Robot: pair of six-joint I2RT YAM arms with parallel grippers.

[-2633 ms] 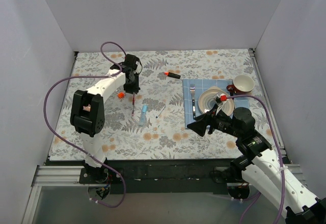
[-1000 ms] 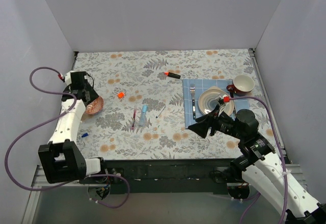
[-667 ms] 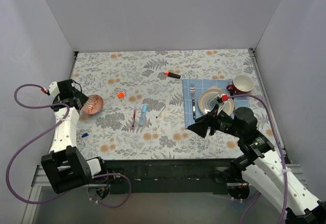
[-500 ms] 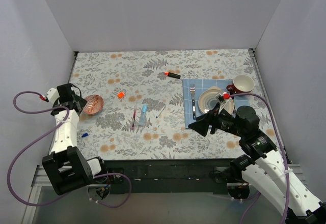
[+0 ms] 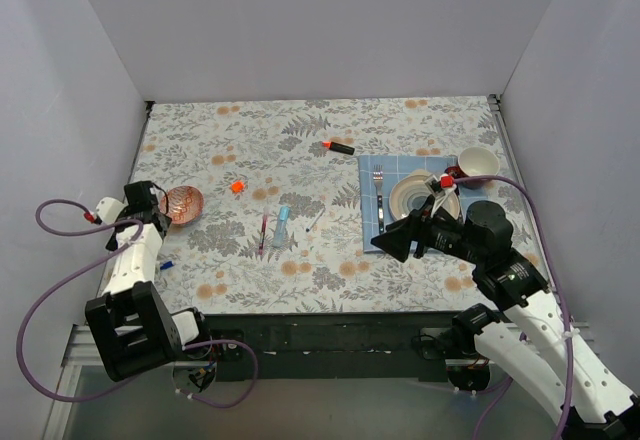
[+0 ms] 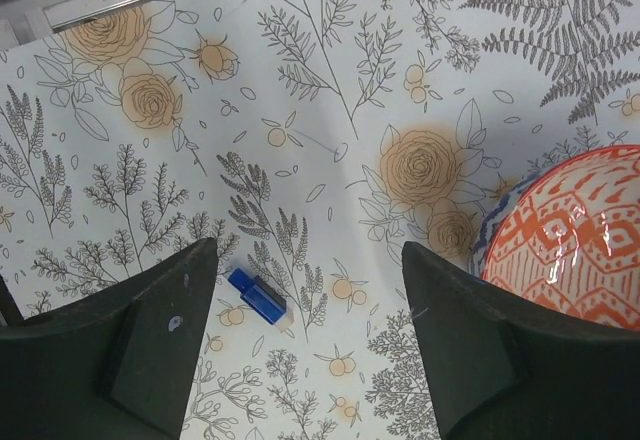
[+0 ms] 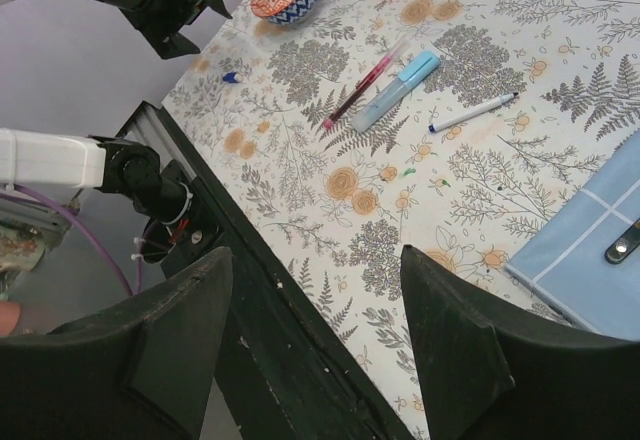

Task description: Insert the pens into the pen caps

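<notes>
The left arm has swung from mid-frame to the left edge. Its left fingers (image 6: 150,350), spread and empty, now hang over the dark blue cap (image 6: 257,294) beside the orange bowl (image 6: 570,230), likely the next pickup. The maroon pen (image 5: 262,232) lies mid-surface. The right fingers (image 7: 170,330) gape wide, holding nothing.

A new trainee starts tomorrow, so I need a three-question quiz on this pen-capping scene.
1. True or false: the left end effector grips the dark blue cap.
2. Which marker lies right beside the maroon pen?
3. Fill in: the fork lies on the blue ____.
Key: 1 false, it hangs open above the cap. 2 the light-blue marker. 3 mat.
</notes>
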